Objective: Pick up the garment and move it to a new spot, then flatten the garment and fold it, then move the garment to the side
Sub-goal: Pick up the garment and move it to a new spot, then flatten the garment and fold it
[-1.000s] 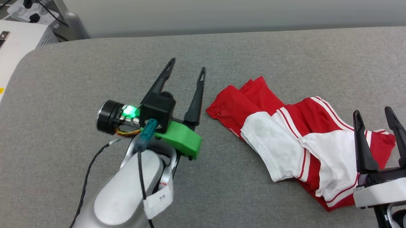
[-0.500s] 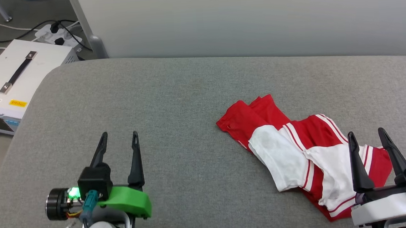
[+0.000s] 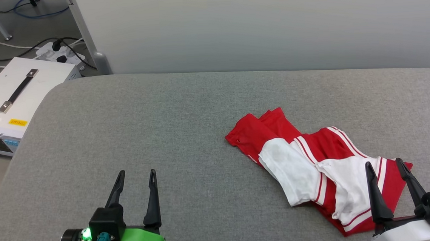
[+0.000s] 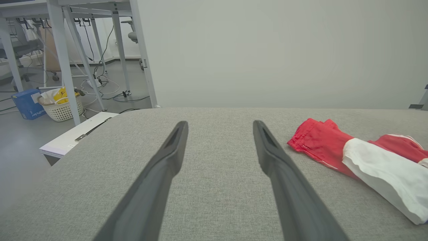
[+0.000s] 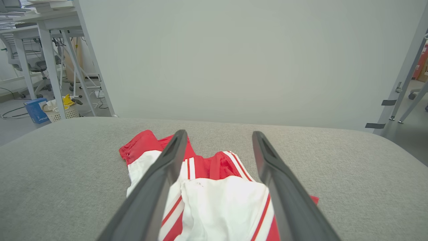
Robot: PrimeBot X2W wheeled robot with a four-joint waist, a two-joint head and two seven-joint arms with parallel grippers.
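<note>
On the right of the grey table (image 3: 162,120) the garment (image 3: 316,166) is lying bunched — we're pulling the left gripper (image 3: 137,172) back near-left, right gripper (image 3: 383,161) hovering at its near edge, both spread empty — regrasp likely coming next.

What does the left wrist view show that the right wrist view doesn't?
Left wrist view, not the right: the open left gripper over bare grey cushion, and a white case with a strap handle past the cushion's edge. Right wrist view, not the left: the open right gripper with the garment lying between its fingers, and a slanted grey post with dark tape. Both: the garment, cushion, pale wall, a white basket and a blue box.
</note>
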